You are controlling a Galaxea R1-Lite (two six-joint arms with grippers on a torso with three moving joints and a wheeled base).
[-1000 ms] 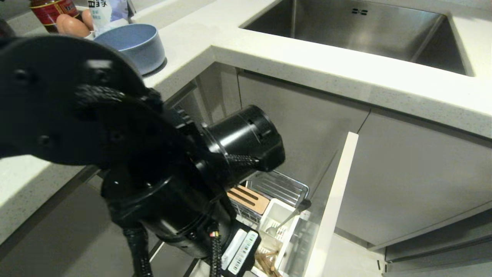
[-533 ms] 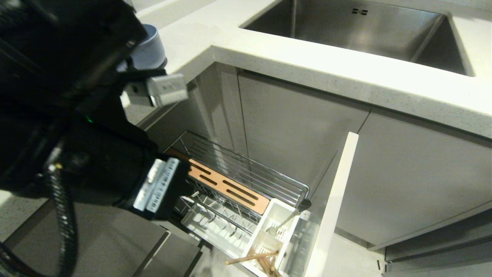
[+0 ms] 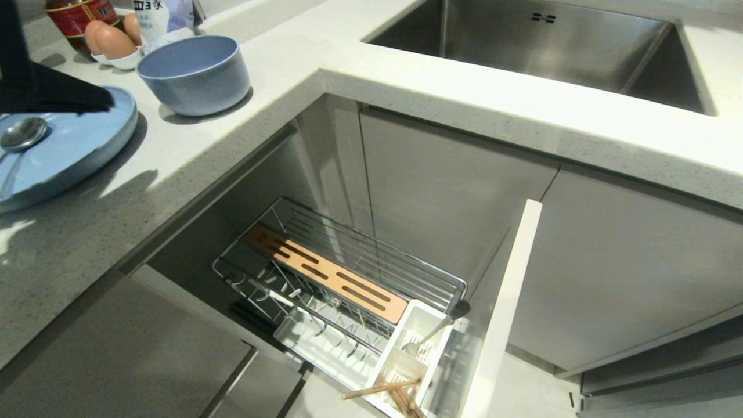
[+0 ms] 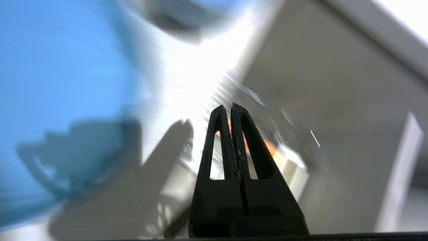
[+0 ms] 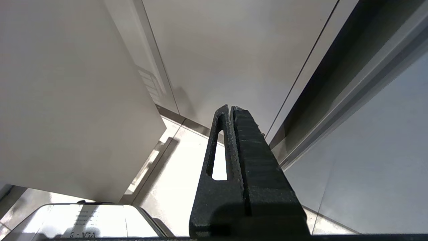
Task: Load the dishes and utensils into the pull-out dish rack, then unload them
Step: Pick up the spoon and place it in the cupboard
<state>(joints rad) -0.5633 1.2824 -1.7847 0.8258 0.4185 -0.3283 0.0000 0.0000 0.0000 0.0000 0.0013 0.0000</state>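
Note:
The pull-out dish rack (image 3: 418,273) stands pulled out below the counter, with its wooden strip (image 3: 325,273) and white caddy (image 3: 419,316). Several chopsticks (image 3: 380,389) lie in the caddy, and a silver utensil (image 3: 429,335) leans there too. The pale blue plate (image 3: 69,157) sits on the counter at far left with a spoon (image 3: 22,133) on it. The blue bowl (image 3: 194,72) is behind the plate. My left arm's black end (image 3: 52,93) hangs over the plate. The left gripper (image 4: 230,107) is shut and empty. The right gripper (image 5: 230,107) is shut, low beside the cabinet fronts.
The rack's white front panel (image 3: 505,313) juts out on the right. The steel sink (image 3: 540,46) is set into the counter at the back. Eggs (image 3: 110,39), a jar (image 3: 75,17) and a packet (image 3: 157,17) stand behind the bowl.
My left arm has swung up and left, from over the rack to above the plate. The rack, hidden behind the arm a second ago, now shows fully, with the chopsticks in its caddy.

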